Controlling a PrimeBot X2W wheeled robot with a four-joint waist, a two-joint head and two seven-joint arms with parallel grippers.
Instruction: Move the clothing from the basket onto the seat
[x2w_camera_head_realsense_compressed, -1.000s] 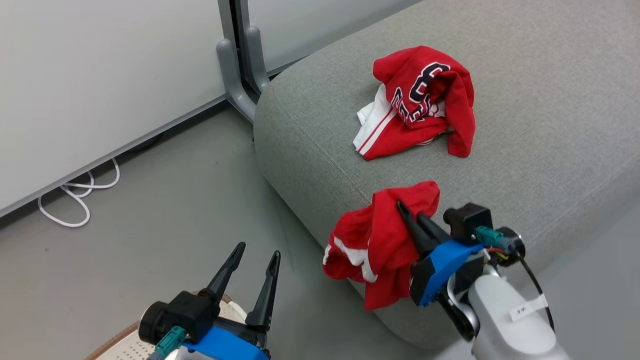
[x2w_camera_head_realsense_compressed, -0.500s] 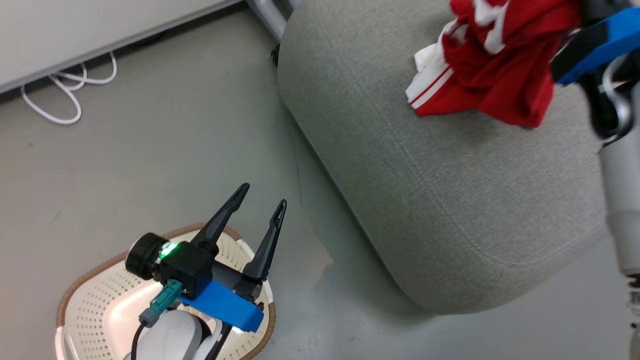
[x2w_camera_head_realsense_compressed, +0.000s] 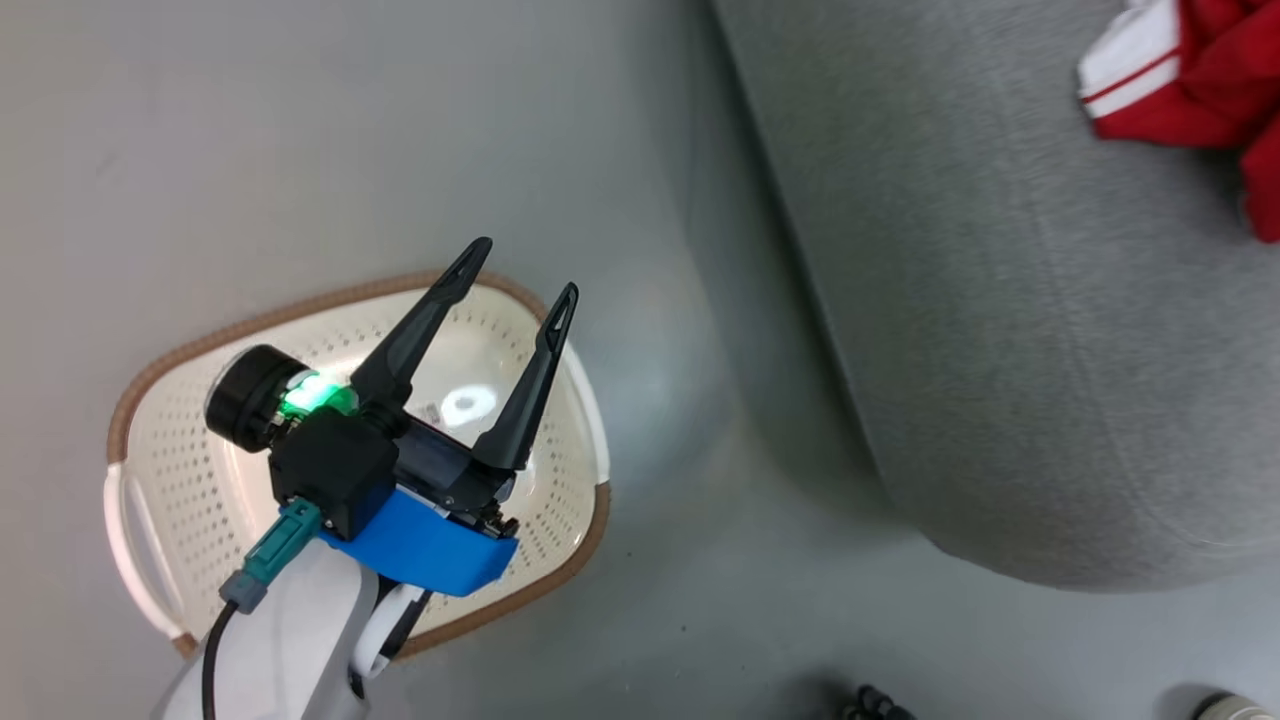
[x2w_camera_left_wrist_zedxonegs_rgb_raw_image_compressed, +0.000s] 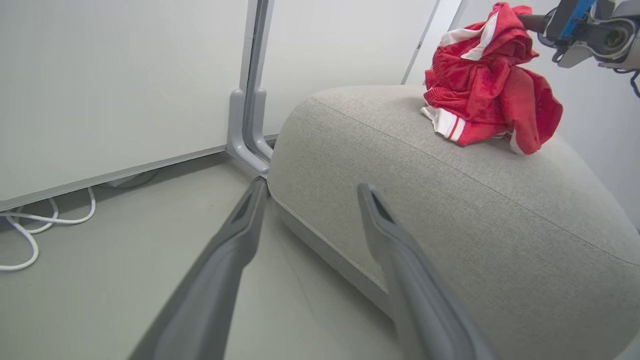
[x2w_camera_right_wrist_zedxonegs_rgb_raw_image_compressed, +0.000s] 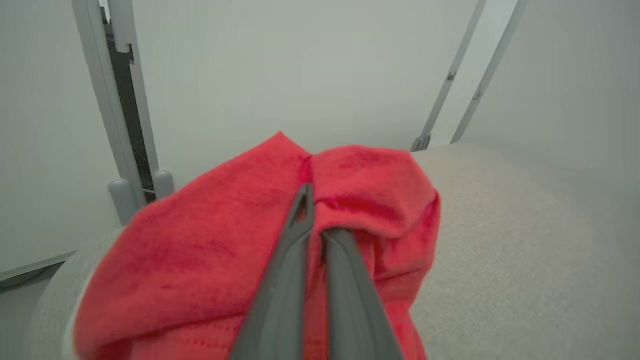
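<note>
Grey seat (x2w_camera_head_realsense_compressed: 1000, 300) on the far right has the clothing (x2w_camera_left_wrist_zedxonegs_rgb_raw_image_compressed: 480, 85), looks light and floppy so I'd pinch a thick fold, right gripper (x2w_camera_right_wrist_zedxonegs_rgb_raw_image_compressed: 310, 210) jaws clenched on it up top, left gripper (x2w_camera_head_realsense_compressed: 525, 268) jaws spread over the basket (x2w_camera_head_realsense_compressed: 300, 305).

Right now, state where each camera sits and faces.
Head view: from the head, steeply down at basket, floor and seat edge; open left jaws, pale forearm show.
Left wrist view: from that wrist along its open jaws toward seat and red clothing.
Right wrist view: from that wrist along right jaws shut on a red garment.
Shared: seat and red clothing, all three.
</note>
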